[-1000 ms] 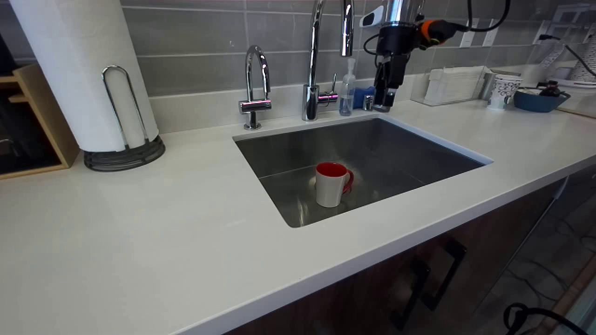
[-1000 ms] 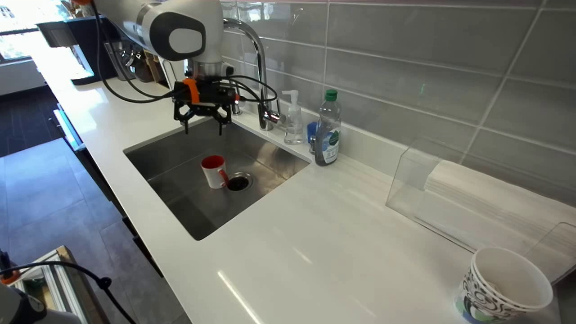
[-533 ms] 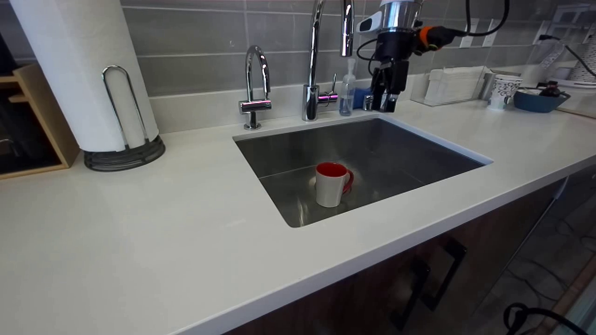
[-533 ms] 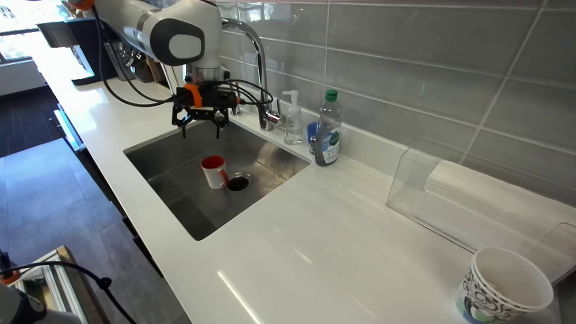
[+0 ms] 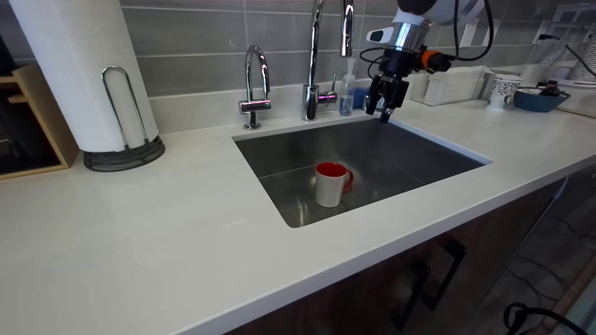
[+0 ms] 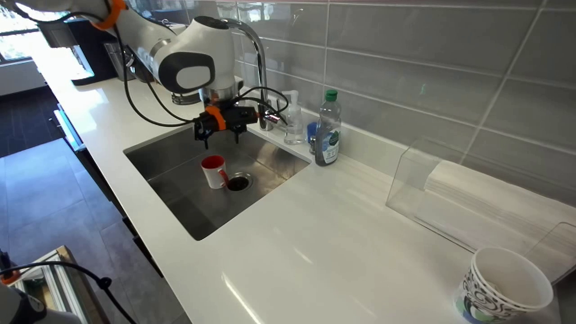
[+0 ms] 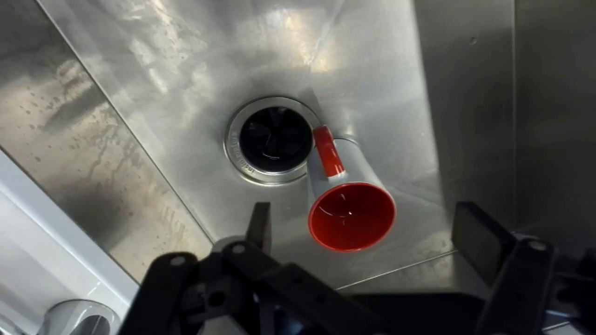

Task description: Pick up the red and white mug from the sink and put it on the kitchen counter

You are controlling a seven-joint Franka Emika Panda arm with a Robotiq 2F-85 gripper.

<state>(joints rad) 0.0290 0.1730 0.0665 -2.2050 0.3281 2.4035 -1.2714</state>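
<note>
Apparently we hold the gripper (image 7: 365, 225) tilted, spread and empty to straddle the red-and-white mug (image 7: 352, 204); wrist view puts its handle (image 7: 328, 152) at the rim's eleven o'clock, clear of both fingers (image 7: 259, 225).

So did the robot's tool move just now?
Yes: in an exterior view the tool now shows lower and nearer the tall faucet than before.

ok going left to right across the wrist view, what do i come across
White kitchen counter → drain → red and white mug → the end effector finger on the picture's right.
</note>
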